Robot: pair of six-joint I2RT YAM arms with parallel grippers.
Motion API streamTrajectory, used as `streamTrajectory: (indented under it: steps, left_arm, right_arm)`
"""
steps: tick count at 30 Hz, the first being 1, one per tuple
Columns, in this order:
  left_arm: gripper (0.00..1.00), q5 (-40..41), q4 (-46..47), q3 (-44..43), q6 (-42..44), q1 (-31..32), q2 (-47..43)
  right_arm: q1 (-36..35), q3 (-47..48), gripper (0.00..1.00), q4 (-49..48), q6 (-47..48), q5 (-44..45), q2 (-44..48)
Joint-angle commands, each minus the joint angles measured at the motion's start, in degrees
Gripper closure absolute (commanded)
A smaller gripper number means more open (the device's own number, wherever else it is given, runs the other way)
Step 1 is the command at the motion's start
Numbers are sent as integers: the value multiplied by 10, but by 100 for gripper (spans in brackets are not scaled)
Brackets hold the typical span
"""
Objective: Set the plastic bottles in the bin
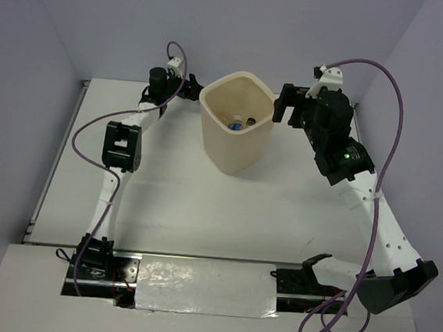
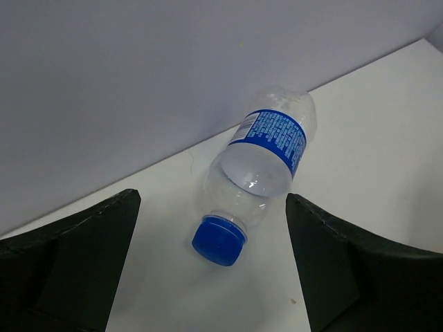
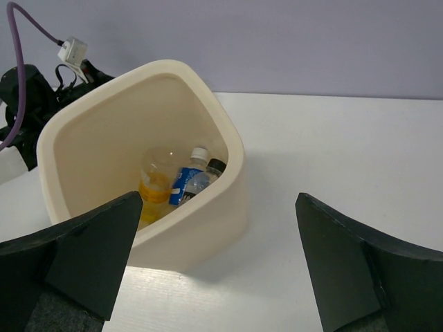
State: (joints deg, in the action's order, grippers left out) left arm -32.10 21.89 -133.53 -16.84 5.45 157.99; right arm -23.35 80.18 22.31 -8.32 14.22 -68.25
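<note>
A clear bottle with a blue label and blue cap (image 2: 266, 162) lies on its side on the white table by the back wall. Its cap points toward my left gripper (image 2: 213, 207), which is open with the bottle's neck between its fingers, not touching. In the top view my left gripper (image 1: 187, 81) sits just left of the cream bin (image 1: 211, 106), and this bottle is hidden there. My right gripper (image 1: 282, 105) is open and empty, right of the bin (image 3: 201, 235). Inside the bin lie an orange-labelled bottle (image 3: 156, 185), a blue-labelled white-capped one (image 3: 185, 181) and a black-capped one (image 3: 216, 166).
The purple back wall (image 2: 138, 83) stands close behind the lying bottle. The left arm's elbow (image 1: 121, 145) rests left of the bin. Purple cables (image 1: 388, 151) loop over the right arm. A silver taped strip (image 1: 206, 286) runs along the near edge between the bases.
</note>
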Motion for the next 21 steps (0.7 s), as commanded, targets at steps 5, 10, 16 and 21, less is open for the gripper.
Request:
streamTrajectory:
  steps: [5,10,16,21]
  left_arm:
    - [1,-1,79,-43,-62,17,28]
    - [1,-10,69,-35,-75,19,26]
    - [1,3,10,-66,-71,17,42]
    - [1,-29,-4,-24,-90,15,15]
  right_arm:
    - [5,-9,0,-42,-4,5,11]
    - [8,-6,0,-40,-2,-8,7]
    - [9,-16,0,-42,0,-4,20]
    - [13,-16,0,-39,-1,-2,23]
